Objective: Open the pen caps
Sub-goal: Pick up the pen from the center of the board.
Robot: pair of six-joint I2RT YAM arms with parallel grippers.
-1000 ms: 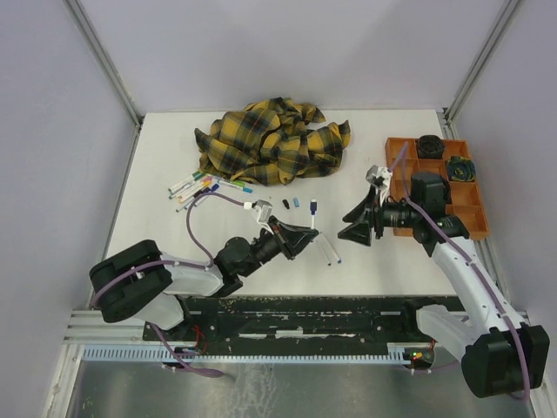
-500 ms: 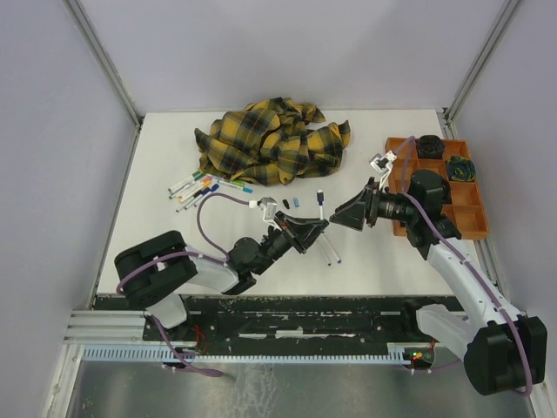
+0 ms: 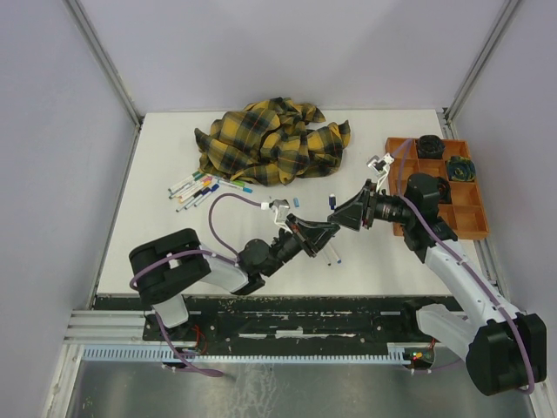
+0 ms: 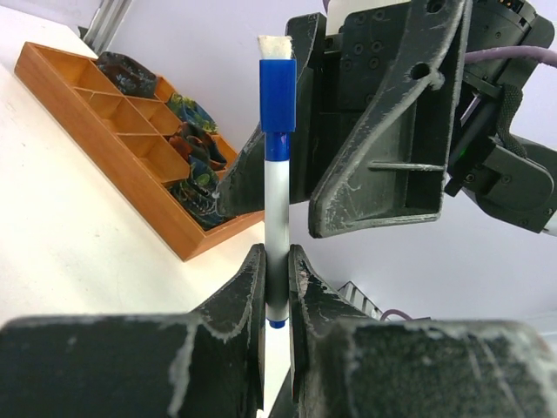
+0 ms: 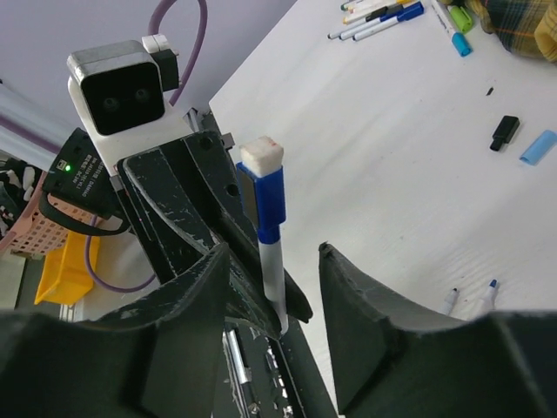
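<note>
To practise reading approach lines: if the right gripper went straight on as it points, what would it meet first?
Probably the blue plastic cap of the thin white pen clamped in the left gripper; depth is unclear.

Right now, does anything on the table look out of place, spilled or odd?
Nothing looks damaged. A crumpled plaid cloth is heaped at the far side. A black cap and a light-blue cap lie loose, with two uncapped pens nearby, probably just from the uncapping.
</note>
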